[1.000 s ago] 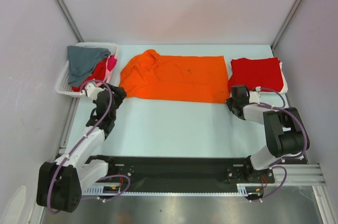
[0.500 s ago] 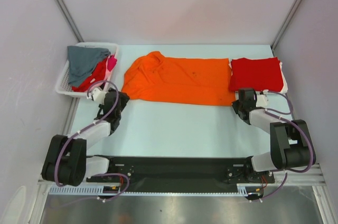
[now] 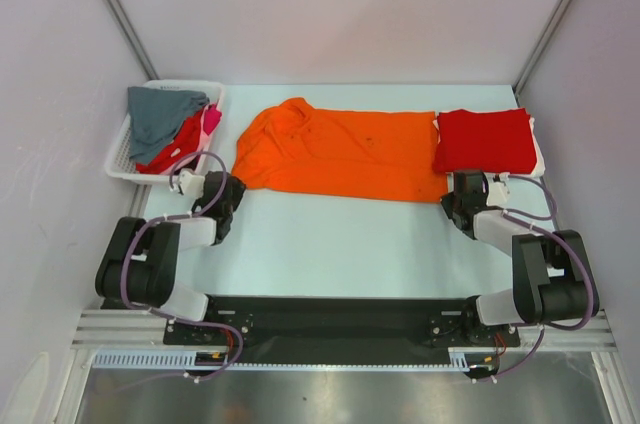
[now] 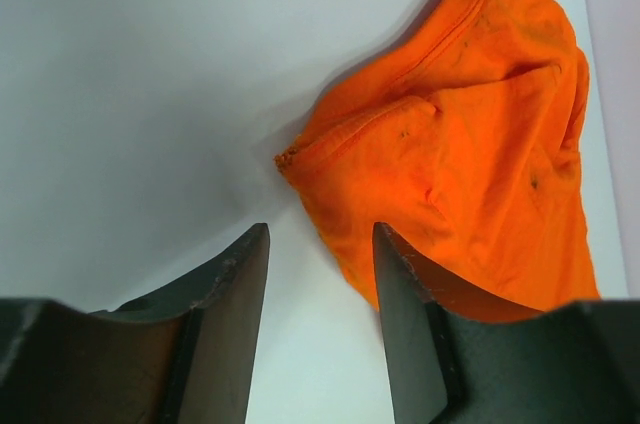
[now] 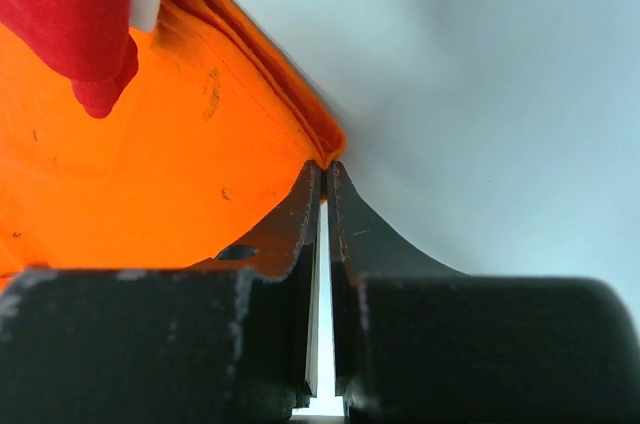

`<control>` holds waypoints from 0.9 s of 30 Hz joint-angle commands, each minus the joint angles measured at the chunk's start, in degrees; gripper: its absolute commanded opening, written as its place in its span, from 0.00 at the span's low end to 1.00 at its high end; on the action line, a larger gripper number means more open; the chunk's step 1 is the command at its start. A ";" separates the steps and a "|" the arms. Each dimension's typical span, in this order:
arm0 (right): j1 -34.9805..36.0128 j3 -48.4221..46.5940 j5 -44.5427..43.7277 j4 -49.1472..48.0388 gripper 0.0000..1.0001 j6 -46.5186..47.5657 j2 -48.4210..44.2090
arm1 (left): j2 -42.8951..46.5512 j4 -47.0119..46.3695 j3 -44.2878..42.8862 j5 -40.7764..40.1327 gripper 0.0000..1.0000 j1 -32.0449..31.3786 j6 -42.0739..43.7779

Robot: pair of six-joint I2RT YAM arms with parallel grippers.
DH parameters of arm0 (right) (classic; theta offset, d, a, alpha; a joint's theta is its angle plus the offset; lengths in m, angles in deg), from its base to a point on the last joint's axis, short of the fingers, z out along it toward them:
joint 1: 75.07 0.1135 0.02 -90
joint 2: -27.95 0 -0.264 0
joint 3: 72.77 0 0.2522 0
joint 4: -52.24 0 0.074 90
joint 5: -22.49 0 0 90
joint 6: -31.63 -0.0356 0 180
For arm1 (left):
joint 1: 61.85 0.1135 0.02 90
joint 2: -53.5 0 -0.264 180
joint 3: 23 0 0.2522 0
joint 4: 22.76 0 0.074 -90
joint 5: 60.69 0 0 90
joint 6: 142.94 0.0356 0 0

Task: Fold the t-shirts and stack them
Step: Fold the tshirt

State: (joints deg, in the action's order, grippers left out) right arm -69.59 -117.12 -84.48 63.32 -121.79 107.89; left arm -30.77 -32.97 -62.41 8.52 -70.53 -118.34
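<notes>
Orange t-shirt [image 3: 340, 154] lies spread flat across the far middle of the table [image 3: 340, 234], collar end left, hem end right. Far left: white mesh basket [image 3: 118, 152] holding a grey tee [image 3: 160, 112], a red tee [image 3: 183, 139] and a pink tee [image 3: 211, 122] in a heap. Left gripper [image 4: 320, 239] sits low, just short of the bunched collar-side corner, jaws moderately apart with nothing between them. Right gripper [image 5: 322, 166] has its jaws drawn to a thin slit, tips on the hem corner (looks like a pinch on the cloth edge only). Folded red t-shirt [image 3: 483, 139], far right, overlaps that hem. Risks, as I judge them: so shallow a bite may slip on lifting; with one corner held the fold would skew; the overlap could drag the red stack askew.
</notes>
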 commanded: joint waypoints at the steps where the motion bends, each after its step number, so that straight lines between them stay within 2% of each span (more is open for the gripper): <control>1: -0.29 0.97 -0.78 -1.89 0.00 0.22 -1.72 | -3.17 -6.09 -1.77 1.55 0.50 0.51 -4.28; 6: -0.29 0.88 -0.52 -1.89 0.00 0.31 -1.89 | -7.13 -8.11 -3.44 -0.55 0.47 0.60 -4.21; 8: -0.29 0.88 -0.52 -1.63 0.00 0.22 -2.16 | -8.97 -11.43 -3.18 -2.14 0.37 0.78 -3.42; 9: -0.20 0.97 -0.61 -1.54 0.00 0.14 -2.25 | -9.42 -12.24 -3.01 -2.49 0.27 1.13 -3.32; 11: -0.20 1.23 -0.96 -1.63 0.00 -0.13 -2.60 | -9.34 -14.51 -2.30 -3.98 0.15 1.48 -2.54; 12: -0.03 1.32 -1.13 -1.63 0.00 -0.30 -2.77 | -8.81 -14.53 -2.30 -4.68 0.06 1.66 -0.79; 14: 0.06 1.50 -1.40 -1.54 0.00 -0.39 -3.12 | -6.80 -10.43 -3.08 -7.84 0.03 1.66 0.54; 16: 0.15 1.50 -1.75 -1.45 0.00 -0.48 -3.47 | -6.35 -10.13 -3.27 -7.16 0.00 1.57 1.15; 20: 0.50 1.50 -2.72 -0.84 0.00 -0.65 -3.91 | -3.89 -6.97 -2.66 -8.29 0.04 1.57 0.02; 23: 0.50 1.67 -3.07 -0.66 0.00 -0.83 -4.27 | -1.52 -4.09 -1.77 -10.31 0.15 1.57 -0.42; 24: 0.50 1.67 -3.07 -0.75 0.00 -0.83 -4.27 | -0.82 -2.42 -2.03 -12.14 0.23 1.57 -1.21; 26: 0.50 1.76 -3.16 -0.57 0.00 -0.92 -4.36 | 1.38 1.36 -1.78 -13.65 0.30 1.57 -2.09; 27: 0.41 1.76 -3.07 -0.84 0.00 -0.92 -4.36 | 1.82 1.12 -1.25 -13.22 0.39 1.57 -1.83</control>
State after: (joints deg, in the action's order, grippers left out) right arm -69.18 -115.77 -84.61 62.71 -121.96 104.90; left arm -32.11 -35.59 -64.27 -0.51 -69.40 -119.50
